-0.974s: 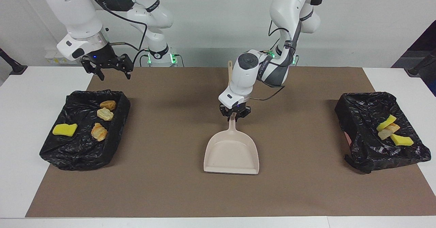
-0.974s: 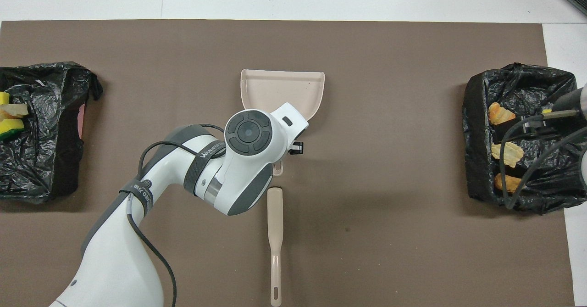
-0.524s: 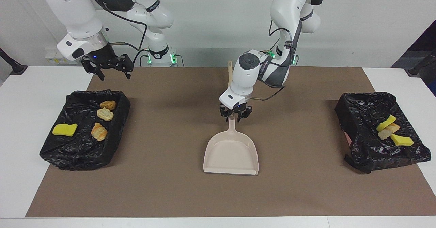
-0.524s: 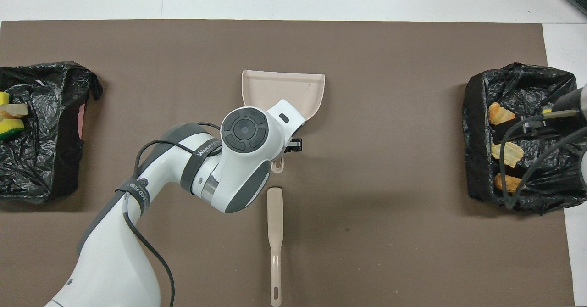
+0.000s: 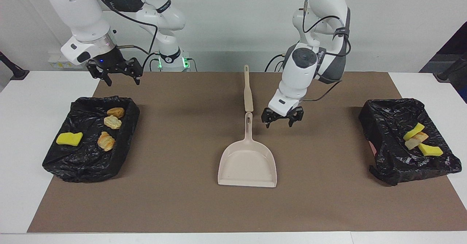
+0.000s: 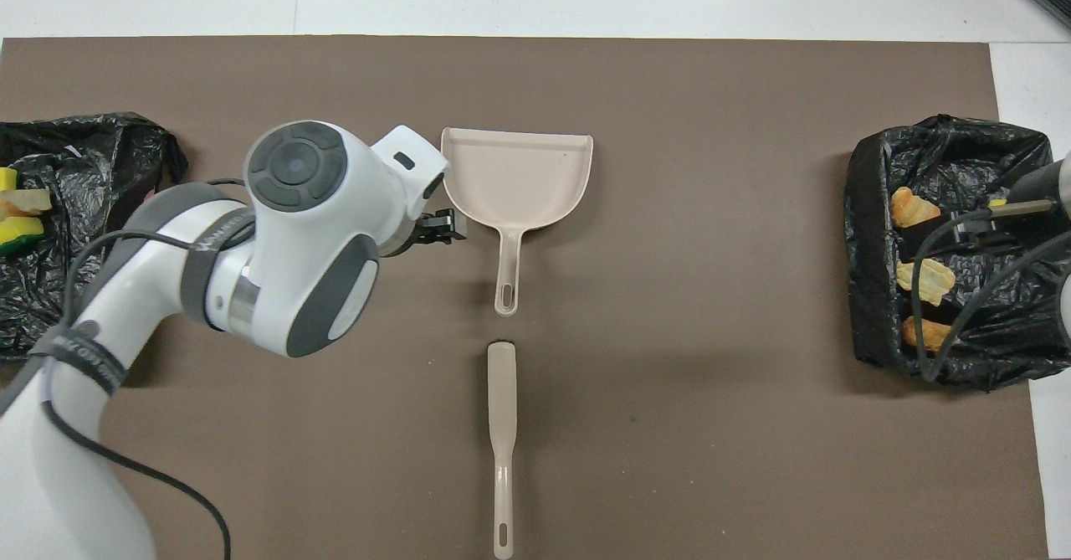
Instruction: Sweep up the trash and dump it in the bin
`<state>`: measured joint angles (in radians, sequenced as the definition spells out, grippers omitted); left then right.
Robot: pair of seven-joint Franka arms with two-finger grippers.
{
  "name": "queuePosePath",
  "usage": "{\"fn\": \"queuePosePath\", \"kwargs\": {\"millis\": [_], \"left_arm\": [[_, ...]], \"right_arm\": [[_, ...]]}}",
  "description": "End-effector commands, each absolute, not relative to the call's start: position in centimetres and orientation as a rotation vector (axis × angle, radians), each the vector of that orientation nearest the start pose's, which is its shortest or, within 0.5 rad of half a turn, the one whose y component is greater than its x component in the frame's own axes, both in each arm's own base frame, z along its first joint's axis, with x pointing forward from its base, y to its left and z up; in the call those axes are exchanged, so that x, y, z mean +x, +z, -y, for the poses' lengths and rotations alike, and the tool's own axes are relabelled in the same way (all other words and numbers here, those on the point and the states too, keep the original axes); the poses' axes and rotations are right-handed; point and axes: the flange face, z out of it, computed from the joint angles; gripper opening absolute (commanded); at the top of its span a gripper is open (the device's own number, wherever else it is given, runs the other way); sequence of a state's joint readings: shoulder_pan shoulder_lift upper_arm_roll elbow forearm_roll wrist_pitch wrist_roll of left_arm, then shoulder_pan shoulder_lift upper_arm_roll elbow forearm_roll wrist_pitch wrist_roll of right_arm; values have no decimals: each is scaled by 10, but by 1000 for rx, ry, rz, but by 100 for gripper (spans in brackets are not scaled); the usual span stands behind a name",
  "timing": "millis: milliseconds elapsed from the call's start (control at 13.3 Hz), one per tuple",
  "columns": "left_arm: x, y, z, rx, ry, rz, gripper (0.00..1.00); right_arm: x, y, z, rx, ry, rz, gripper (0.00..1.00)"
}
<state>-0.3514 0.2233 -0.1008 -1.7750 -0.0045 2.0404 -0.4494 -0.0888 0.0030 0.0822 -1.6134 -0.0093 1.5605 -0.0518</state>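
The trash lies in two black-lined bins. The bin (image 5: 84, 171) at the right arm's end holds a yellow wedge (image 5: 69, 138) and three tan pieces (image 5: 112, 122). The bin (image 5: 386, 127) at the left arm's end holds two yellow wedges (image 5: 430, 150) and a tan piece (image 5: 416, 140). My left gripper (image 5: 280, 119) is open and empty over the mat, beside the beige dustpan's (image 5: 248, 163) handle and apart from it. It also shows in the overhead view (image 6: 442, 228). My right gripper (image 5: 116, 73) is open and empty and waits over the mat's edge by its bin.
The dustpan (image 6: 516, 175) lies flat mid-mat with its handle toward the robots. The beige brush (image 5: 247, 90) lies in line with it, nearer to the robots, and shows in the overhead view (image 6: 502, 409). The brown mat (image 5: 175, 200) covers the white table.
My left gripper has come off the dustpan's handle and moved toward the left arm's end of the table. The dustpan stays flat on the mat. The right arm has not moved.
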Motion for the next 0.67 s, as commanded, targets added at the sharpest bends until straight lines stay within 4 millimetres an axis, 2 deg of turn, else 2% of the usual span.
{"fn": "queuePosePath", "kwargs": {"millis": [0,225,599], "left_arm": [[557,481,210,-3159,4,-96,100],[545,520,150,-3135,81,-168,100],[533,582,90,-3137,56,-90,100]], "right_arm": [[551,606,5,-3137,94,46,100],[551,606,5,-3137,96,46,100],[551,606,5,-3137,96,46,100]]}}
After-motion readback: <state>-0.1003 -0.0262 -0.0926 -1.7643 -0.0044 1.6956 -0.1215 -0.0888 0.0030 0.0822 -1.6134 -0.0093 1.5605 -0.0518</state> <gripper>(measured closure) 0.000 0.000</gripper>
